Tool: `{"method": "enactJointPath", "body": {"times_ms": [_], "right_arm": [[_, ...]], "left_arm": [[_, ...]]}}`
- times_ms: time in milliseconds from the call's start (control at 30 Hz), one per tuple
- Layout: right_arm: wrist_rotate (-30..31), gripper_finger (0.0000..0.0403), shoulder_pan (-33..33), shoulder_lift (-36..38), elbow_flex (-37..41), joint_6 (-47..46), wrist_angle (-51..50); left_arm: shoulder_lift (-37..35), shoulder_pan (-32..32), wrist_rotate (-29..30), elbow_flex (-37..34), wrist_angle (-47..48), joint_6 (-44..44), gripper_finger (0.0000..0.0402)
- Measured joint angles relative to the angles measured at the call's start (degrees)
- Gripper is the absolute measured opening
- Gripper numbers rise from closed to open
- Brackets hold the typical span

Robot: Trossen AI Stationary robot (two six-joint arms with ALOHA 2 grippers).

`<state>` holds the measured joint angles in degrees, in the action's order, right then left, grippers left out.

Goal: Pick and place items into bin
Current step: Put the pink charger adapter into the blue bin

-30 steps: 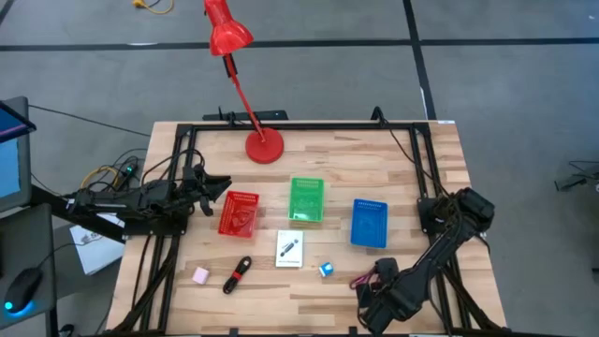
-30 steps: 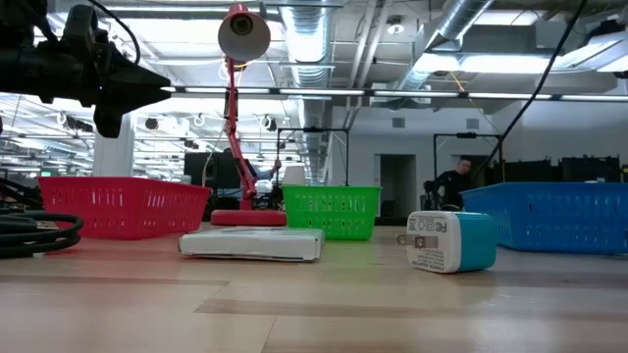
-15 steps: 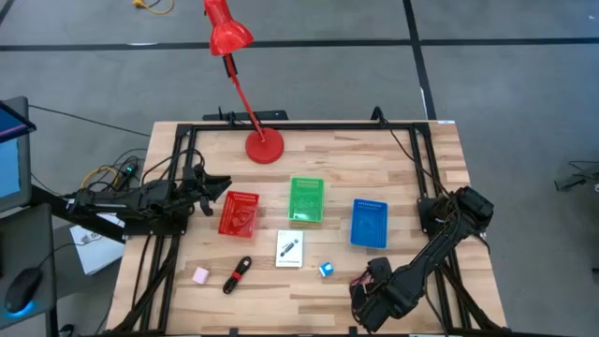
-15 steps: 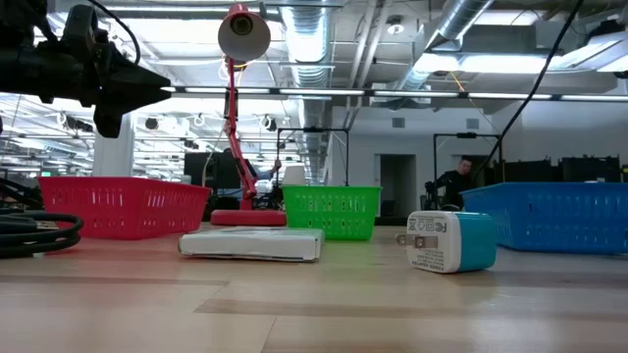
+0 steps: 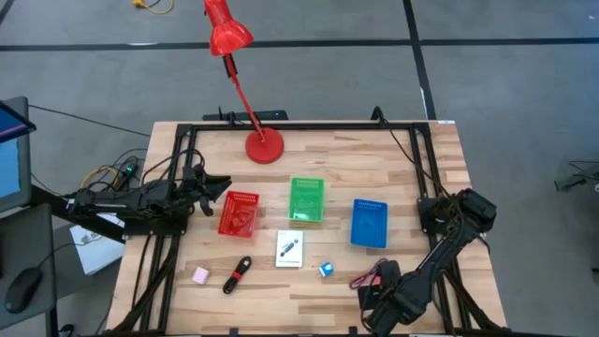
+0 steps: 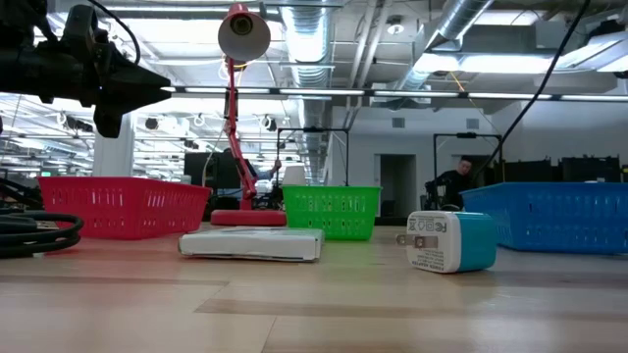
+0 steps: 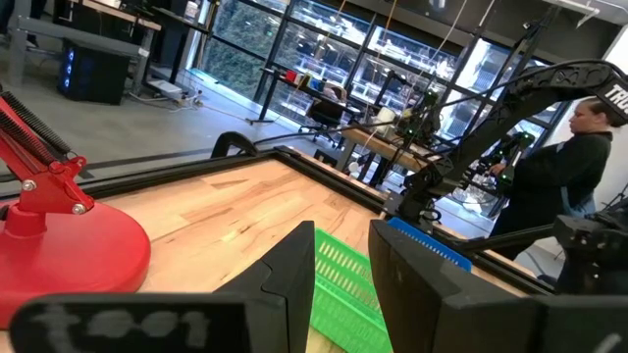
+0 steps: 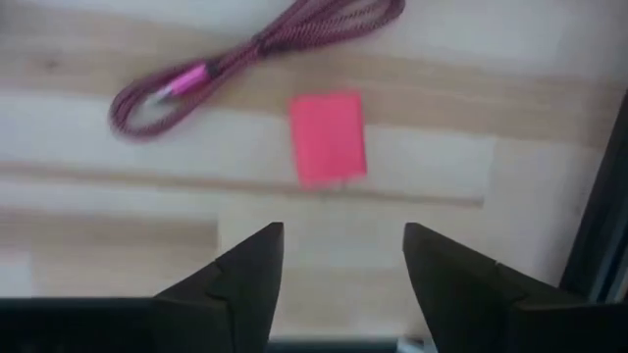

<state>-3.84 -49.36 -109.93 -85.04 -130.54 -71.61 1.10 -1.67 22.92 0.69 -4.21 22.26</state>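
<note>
My right gripper is open and hovers over the table's near right part, touching nothing. Just ahead of its fingers, a pink block and the dark red cord lie flat on the wood; the cord also shows in the high view. A second pink block, the bundled black cable with a red tie, the white card and the blue-white cube lie along the near side. My left gripper is open and waits in the air beside the red bin.
Three bins stand mid-table: the red one, a green bin and a blue bin. The red desk lamp's base sits toward the far side. A black frame runs round the table's edges. A person is in the room beyond.
My right gripper has swung a little toward the table's left edge and then back to the right, staying low by the near edge. Its fingers hold nothing throughout. The items have not moved.
</note>
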Motion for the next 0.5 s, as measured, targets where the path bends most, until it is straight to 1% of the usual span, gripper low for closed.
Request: {"method": "enactJointPath", "body": {"times_ms": [133,233,500], "right_arm": [[-0.1,0.0212,0.7,0.0,4.5,0.1,4.5],[-0.5,0.0213,0.7,0.0,6.5,0.0,7.4],[-0.3,0.0213,1.5,0.0,8.5,0.3,7.7]], "left_arm": [[0.0,0.0,0.0,0.0,0.0,0.0,0.0087],[0.0,0.0,0.0,0.0,0.0,0.0,0.0087],[0.0,0.0,0.0,0.0,0.0,0.0,0.0087]]}}
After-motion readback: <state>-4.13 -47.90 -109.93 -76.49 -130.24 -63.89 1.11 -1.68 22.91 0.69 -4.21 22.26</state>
